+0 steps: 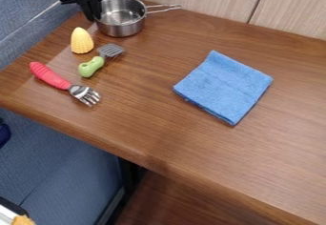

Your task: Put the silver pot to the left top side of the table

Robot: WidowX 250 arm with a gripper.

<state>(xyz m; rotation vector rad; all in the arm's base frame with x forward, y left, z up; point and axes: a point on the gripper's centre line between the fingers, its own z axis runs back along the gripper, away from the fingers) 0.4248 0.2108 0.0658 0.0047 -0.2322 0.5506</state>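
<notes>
Placing looks like the step in hand, perhaps all but finished: the silver pot [121,18] sits upright at the top left of the table [153,138], handle pointing right, beyond the yellow corn [81,41] and the green-handled spatula [92,66]. My gripper [94,14] is at the pot's left rim; whether my jaws are clamped on it or have let go, I cannot tell. Next I should make sure the base is settled, free the rim completely and lift straight up without dragging the pot.

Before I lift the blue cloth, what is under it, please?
Brown table shows around the blue cloth; what lies beneath, if anything, is covered and cannot be seen.
</notes>
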